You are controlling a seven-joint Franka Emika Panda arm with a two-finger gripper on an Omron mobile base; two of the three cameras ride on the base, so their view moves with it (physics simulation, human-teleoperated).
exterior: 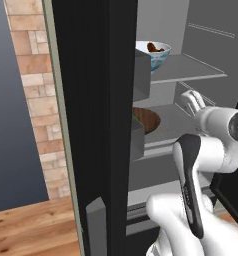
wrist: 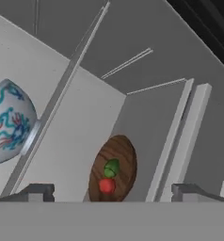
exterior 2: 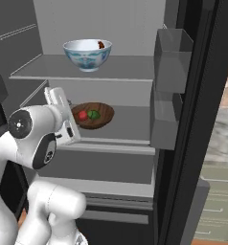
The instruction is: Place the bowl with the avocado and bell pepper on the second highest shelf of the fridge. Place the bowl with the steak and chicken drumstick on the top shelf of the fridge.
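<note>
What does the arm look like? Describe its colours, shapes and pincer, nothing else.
The arm is built of glossy white rounded segments with dark grey joints; a round dark cap with a small pale centre closes one joint, and a dark band runs along a link in the left base view. The pincer has two small blocky dark grey fingertips. No cables show.

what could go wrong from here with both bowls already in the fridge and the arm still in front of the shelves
1. The gripper is open and empty, close in front of the wooden bowl on the second shelf; a careless pull-out might clip that bowl or the shelf edge.
2. The blue-patterned bowl sits near the front of the top shelf, so a rising hand could nudge it.
3. The door bins stand close on the right, so a wide swing might hit them.
</note>
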